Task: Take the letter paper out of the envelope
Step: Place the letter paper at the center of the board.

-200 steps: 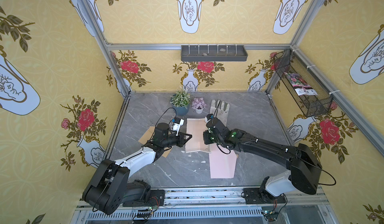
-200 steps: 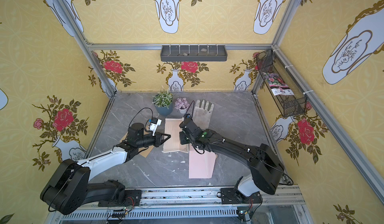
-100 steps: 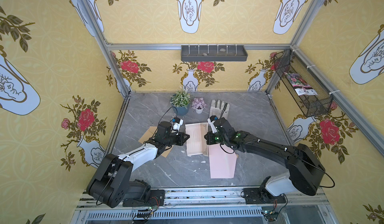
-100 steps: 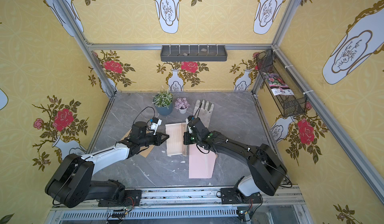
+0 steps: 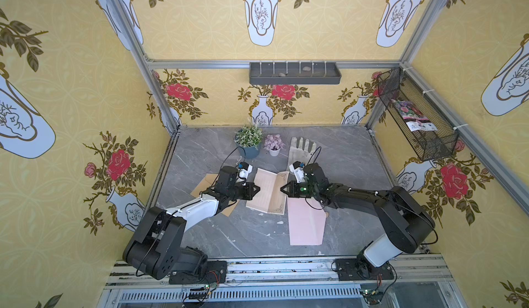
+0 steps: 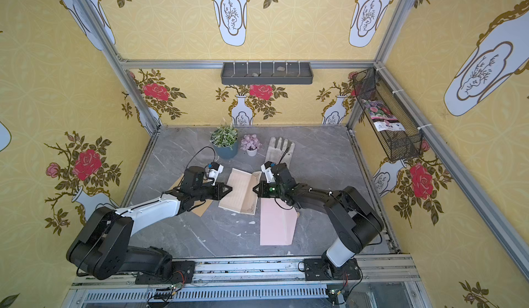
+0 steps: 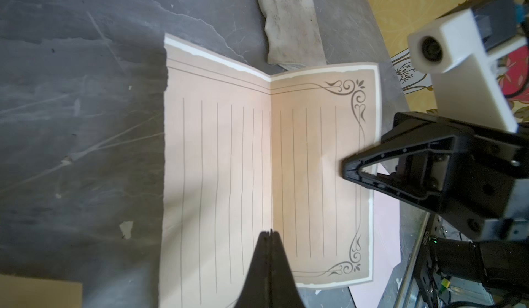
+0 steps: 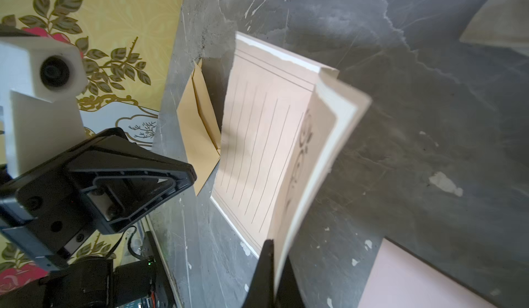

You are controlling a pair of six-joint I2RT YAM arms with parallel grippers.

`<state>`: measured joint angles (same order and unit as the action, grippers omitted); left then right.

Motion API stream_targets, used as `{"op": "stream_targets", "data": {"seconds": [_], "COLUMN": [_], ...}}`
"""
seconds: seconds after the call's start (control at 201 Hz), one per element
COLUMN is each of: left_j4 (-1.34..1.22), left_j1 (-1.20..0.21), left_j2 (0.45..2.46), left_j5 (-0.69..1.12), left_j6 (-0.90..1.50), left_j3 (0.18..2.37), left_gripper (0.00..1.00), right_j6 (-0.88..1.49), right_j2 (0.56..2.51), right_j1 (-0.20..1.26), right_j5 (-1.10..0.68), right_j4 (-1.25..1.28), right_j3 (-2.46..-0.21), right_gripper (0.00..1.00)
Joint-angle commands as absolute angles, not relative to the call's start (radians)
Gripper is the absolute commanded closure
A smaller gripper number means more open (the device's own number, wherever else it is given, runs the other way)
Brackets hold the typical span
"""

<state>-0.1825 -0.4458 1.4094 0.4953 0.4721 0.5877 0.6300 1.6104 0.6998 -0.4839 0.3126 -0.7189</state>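
Because the left arm lies across it, the brown envelope point(image 5: 203, 184) shows only as a corner and a strip at 9 o'clock from the letter paper point(image 5: 267, 192). The pink sheet point(image 5: 306, 223), at 5 o'clock from the paper, has its far corner covered by the right arm. The right wrist hides the cuff of the glove point(image 5: 299, 149) at 1 o'clock. In the left wrist view the frame cuts off the paper's near edge.

The letter paper lies outside the envelope, near the middle of the table point(image 5: 343, 163), and is half unfolded. Its 9 o'clock half lies flat on the stone, and its 3 o'clock half stands raised from the crease. The right gripper point(image 8: 274, 263) is clenched on the outer edge of that raised half; in the right wrist view the sheet runs down between its fingers. The left gripper point(image 7: 270, 235) is clenched too, its tips pressed together with nothing between them. It sits just beside the paper's 9 o'clock edge, held up clear of the sheet.
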Motion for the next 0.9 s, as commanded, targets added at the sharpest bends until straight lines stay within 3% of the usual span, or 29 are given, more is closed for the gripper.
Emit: {"op": "stream_targets", "data": {"seconds": [0.0,0.264,0.528,0.896], "left_j4": [-0.216,-0.179,-0.076,-0.103], "left_j1": [-0.446,-0.446,-0.428,-0.428], "left_j2": [1.415,1.498,1.654,1.677], "left_j5": [0.528,0.537,0.536,0.541], "left_j6": [0.465,0.472,0.486,0.499], "left_j3": [0.581,0.620,0.701,0.698], "left_gripper": [0.97,0.98,1.00,1.00], "right_j6": [0.649,0.648,0.539,0.501], "right_j2": [1.643,1.776,1.761,1.814], "right_j1": [0.699,0.724,0.782,0.800], "right_j5": [-0.553,-0.608,-0.368,-0.222], "right_j4": [0.415,0.421,0.113,-0.005], "right_j3": [-0.723,-0.796,-0.903,-0.915], "right_gripper": [1.00,1.00,1.00,0.97]}}
